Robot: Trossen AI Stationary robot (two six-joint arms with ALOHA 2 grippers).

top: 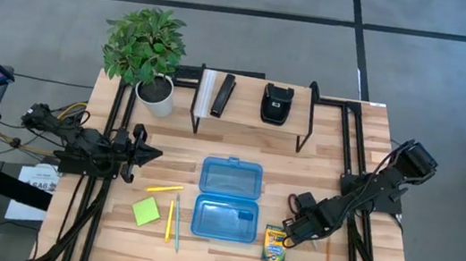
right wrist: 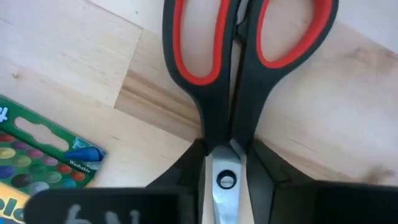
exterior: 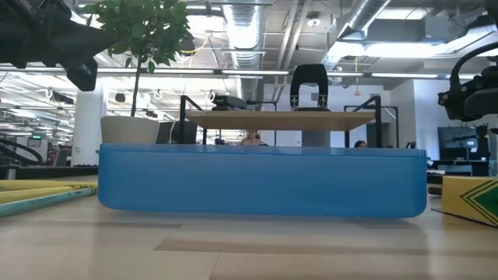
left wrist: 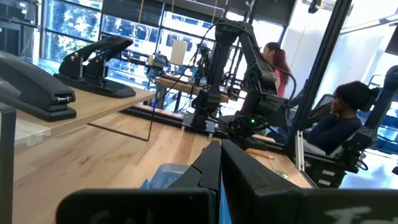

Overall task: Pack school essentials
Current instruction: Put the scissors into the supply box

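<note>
Beside the crayon box [right wrist: 37, 168], the right end effector [right wrist: 225, 171] pinches the scissors [right wrist: 239, 81] at the pivot for balance; the left end effector [top: 144, 151] waits shut.

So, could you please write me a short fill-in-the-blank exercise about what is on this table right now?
1. The right end effector is closed on the ____.
2. The blue case lies with its lid ____.
3. The crayon box lies on the table, ____ the case.
4. The left end effector is shut and holds ____.

Missing words: scissors; open; outside; nothing
</note>
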